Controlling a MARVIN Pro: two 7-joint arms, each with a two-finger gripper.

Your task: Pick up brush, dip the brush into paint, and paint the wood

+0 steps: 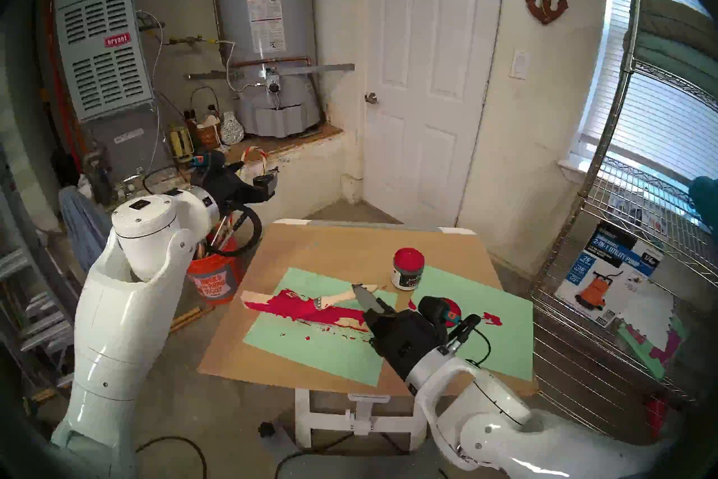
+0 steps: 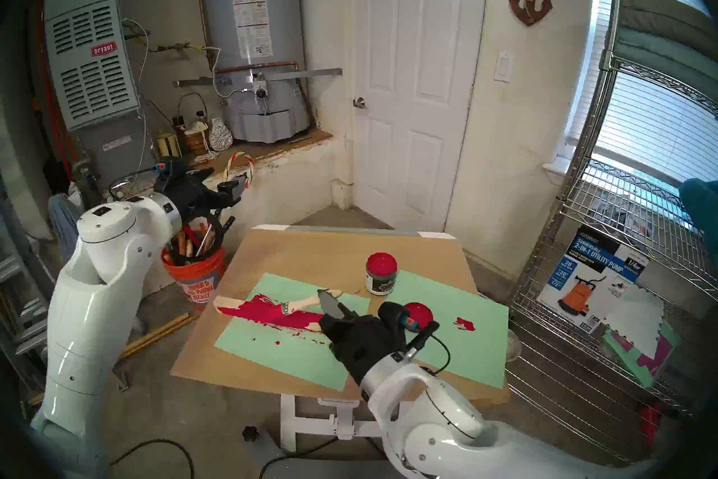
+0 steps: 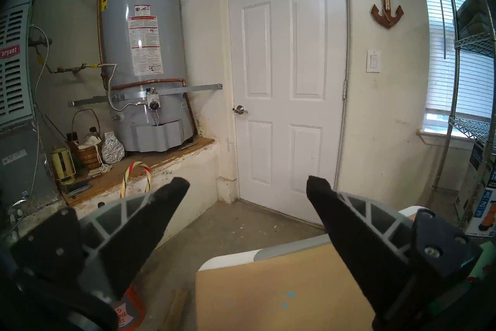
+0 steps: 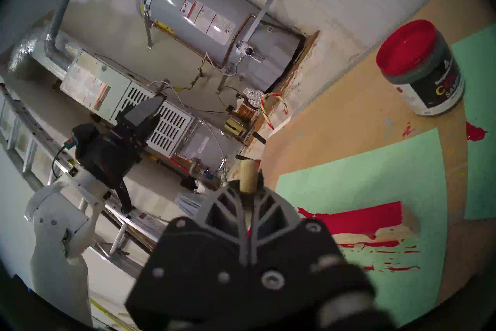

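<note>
The brush [image 1: 342, 297] lies slanted over the wood [image 1: 256, 299], its crimson bristles down on the red-coated middle of the bar. My right gripper [image 1: 360, 292] is shut on the pale handle near its end. In the right wrist view the handle end [image 4: 248, 177] sticks out between the closed fingers, and the wood [image 4: 397, 233] shows a bare patch. The paint [image 1: 408, 257] fills an open jar just behind the brush, to the right. My left gripper [image 3: 248, 185] stands open and empty, held up off the table's left side [image 1: 268, 182].
Green paper sheets [image 1: 330, 350] with red smears cover the brown tabletop [image 1: 330, 245]. A red-coated lid [image 2: 421, 313] lies right of my right wrist. An orange bucket of tools [image 1: 213, 280] stands on the floor at the left, a wire shelf [image 1: 621, 272] at the right.
</note>
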